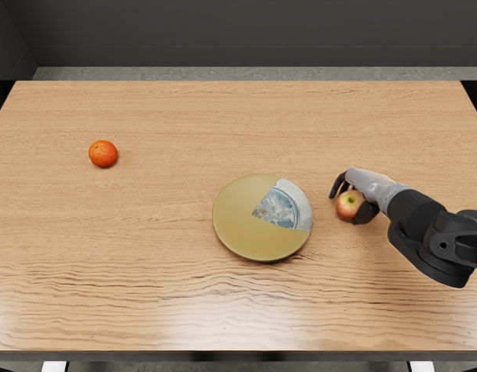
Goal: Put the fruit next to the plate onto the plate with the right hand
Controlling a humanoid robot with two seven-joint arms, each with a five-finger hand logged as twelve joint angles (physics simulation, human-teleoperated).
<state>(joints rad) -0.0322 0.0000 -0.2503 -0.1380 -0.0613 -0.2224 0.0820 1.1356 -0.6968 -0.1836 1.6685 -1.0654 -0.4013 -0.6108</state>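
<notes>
The bench (145, 256) stretches away to the left of the right hand (368, 188). The plate (246, 232) lies just to that hand's left, apart from it. The hand is curled around the apple (347, 204), which sits inside the grasp, beside the plate's right rim and not yet on it. The hold looks shallow, so a quick lift could let the round fruit slip out and roll across the bench. A low carry might clip the plate's rim and shove it. The orange (103, 153) lies far left, well apart.
</notes>
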